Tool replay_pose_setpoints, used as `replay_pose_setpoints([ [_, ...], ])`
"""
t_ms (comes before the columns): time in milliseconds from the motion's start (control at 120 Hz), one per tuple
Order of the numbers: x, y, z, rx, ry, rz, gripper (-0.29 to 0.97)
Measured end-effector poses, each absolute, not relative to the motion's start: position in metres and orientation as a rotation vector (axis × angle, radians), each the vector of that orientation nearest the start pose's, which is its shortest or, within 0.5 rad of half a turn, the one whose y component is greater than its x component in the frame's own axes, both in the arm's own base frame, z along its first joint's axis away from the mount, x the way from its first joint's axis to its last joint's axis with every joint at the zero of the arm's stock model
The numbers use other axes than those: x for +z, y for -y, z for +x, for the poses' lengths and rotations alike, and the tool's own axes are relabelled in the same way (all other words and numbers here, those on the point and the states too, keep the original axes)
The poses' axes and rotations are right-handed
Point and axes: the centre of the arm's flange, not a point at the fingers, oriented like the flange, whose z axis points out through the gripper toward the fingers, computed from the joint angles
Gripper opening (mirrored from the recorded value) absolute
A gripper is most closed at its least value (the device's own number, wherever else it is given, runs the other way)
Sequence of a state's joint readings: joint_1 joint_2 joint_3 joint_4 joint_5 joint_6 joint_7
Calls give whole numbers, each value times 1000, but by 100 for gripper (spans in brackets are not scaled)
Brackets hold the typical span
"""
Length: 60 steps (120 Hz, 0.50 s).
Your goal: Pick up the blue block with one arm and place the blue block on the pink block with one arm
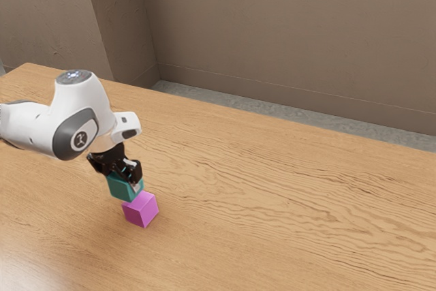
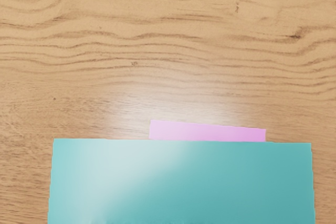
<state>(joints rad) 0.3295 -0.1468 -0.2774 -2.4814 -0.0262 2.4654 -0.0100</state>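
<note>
The black claw (image 1: pixel 122 170) is closed narrow on the blue block (image 1: pixel 123 187) (more teal than blue, tbh). Its fingers pinch the block from two sides near the top, w/ the white arm (image 1: pixel 61 124) coming in from the exterior view's left. The block hangs right over the pink block (image 1: pixel 141 210). Its lower edge looks to be touching the pink top or just above it, can't tell which from here. It also seems a bit off toward the arm side, not square over the pink one. In the wrist cam the blue block sits right under the hand, w/ a thin pink strip peeking past its far edge and bare wooden table (image 2: pixel 157 35) beyond. So imo: pick-up done, carry done. Left to do: settle it flat, let go, back off.
</note>
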Motion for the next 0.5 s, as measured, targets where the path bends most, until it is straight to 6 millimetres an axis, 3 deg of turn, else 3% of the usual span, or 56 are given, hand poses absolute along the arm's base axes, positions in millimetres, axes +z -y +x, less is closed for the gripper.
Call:
replay_pose_setpoints([
  [225,356,-24,472,-203,112,-3108,32],
  [500,357,-20,472,-207,83,-3116,58],
])
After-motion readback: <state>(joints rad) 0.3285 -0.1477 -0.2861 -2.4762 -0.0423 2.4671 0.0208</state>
